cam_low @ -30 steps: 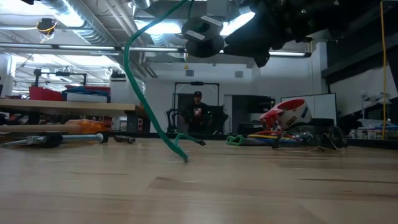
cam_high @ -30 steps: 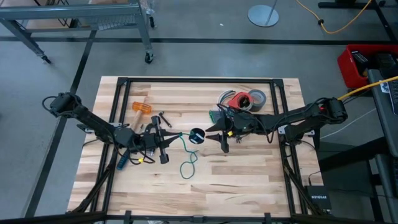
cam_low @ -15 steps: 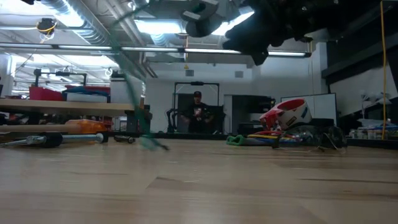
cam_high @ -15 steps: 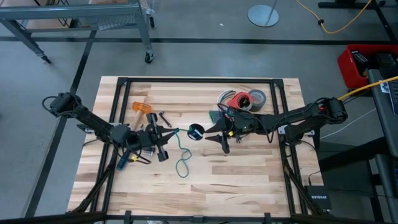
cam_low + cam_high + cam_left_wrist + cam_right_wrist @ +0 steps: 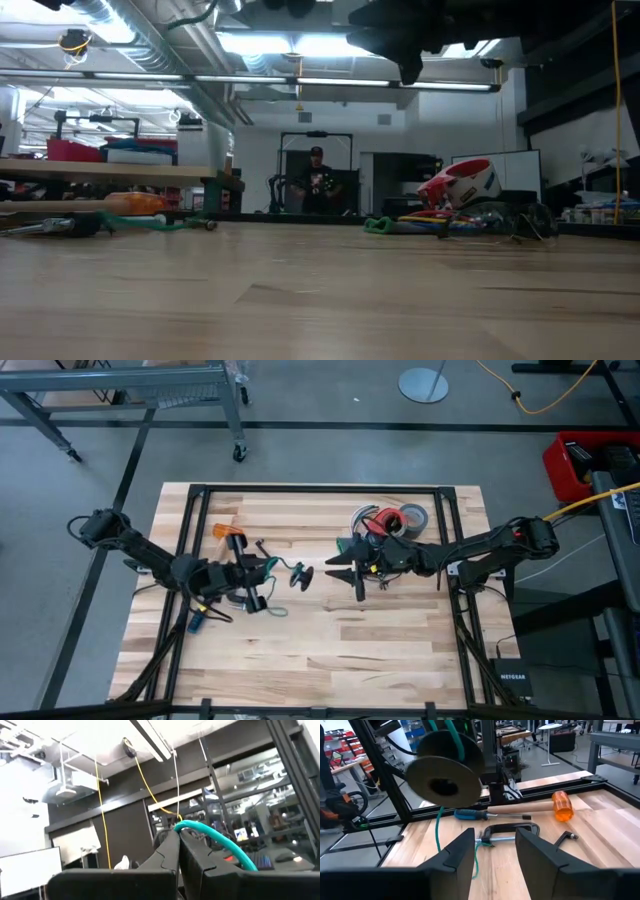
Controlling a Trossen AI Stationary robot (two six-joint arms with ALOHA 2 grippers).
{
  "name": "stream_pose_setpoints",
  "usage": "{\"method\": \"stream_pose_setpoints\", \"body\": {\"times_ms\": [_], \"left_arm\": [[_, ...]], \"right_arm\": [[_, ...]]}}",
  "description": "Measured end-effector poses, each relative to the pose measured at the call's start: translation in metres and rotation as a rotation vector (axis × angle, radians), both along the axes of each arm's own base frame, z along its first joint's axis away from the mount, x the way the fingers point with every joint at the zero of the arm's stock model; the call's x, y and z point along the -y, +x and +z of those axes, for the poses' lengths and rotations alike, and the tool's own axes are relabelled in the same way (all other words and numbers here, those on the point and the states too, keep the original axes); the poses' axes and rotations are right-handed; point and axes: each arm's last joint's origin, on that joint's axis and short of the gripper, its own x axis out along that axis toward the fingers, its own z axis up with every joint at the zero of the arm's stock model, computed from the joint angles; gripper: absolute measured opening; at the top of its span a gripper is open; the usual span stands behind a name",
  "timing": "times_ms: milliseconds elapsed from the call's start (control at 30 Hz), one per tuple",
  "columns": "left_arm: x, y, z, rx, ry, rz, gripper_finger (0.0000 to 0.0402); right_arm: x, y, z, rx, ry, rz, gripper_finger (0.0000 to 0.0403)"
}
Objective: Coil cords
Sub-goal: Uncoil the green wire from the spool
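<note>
the left pincer (image 5: 268, 572) is clenched on one teal cord (image 5: 283, 568), lifted left of the counter's (image 5: 400, 650) middle. the right pincer (image 5: 333, 572) hangs released just right of it, over bare wood with open room near.

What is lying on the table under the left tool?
Under the left tool, a C-clamp and part of the green cord lie on the table. The arm hides the rest.
</note>
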Motion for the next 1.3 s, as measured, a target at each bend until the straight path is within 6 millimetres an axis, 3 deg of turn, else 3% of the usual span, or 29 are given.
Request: {"method": "stream_pose_setpoints", "body": {"times_ms": [400,1100,1300], "left_arm": [[-0.011,0.004,0.001,0.024,-0.012,-0.008,0.0001],[-0.012,0.007,-0.001,0.027,-0.026,-0.108,0.0],[-0.012,0.007,-0.001,0.023,-0.015,-0.093,0.0]], "right_arm": [[0.0,0.002,0.002,0.037,0.006,0.001,0.0146],[-0.002,0.022,-0.027,0.036,-0.009,0.004,0.0146],[-0.014,0.022,-0.03,0.024,-0.008,0.066,0.0146]]}}
